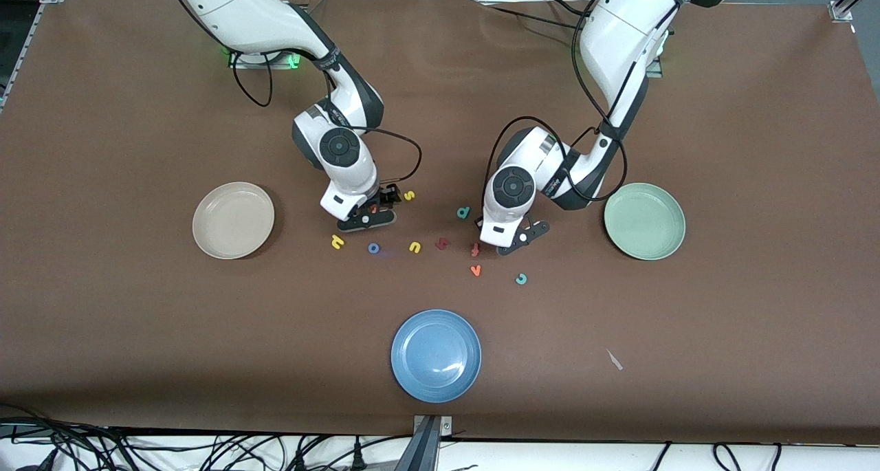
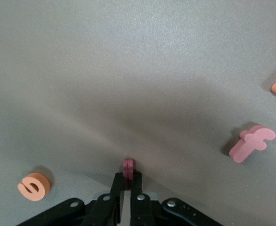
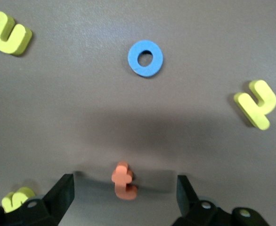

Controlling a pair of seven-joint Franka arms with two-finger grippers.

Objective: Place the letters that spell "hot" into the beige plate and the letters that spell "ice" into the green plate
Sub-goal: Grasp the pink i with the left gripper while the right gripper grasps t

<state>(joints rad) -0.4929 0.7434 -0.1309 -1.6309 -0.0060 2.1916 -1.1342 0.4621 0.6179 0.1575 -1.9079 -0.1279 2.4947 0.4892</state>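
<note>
Between the plates, the left gripper (image 2: 126, 181) pinched the dark red "i" (image 2: 128, 165) by its edge, risking slippage; the right gripper (image 3: 125, 193) gaped wide around the orange "t" (image 3: 124, 181), unheld.

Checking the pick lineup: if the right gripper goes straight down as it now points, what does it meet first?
Most likely the small orange foam "t": it lies between the open fingers of the right gripper, on the brown table. Remaining height is unclear.

A wide brown bench (image 1: 722, 320) fills my view under even light. Metal brackets (image 1: 840, 9) sit at its corners near my bases. Black cables (image 1: 137, 450) tangle along a white ledge (image 1: 550, 457) at the camera's edge.
</note>
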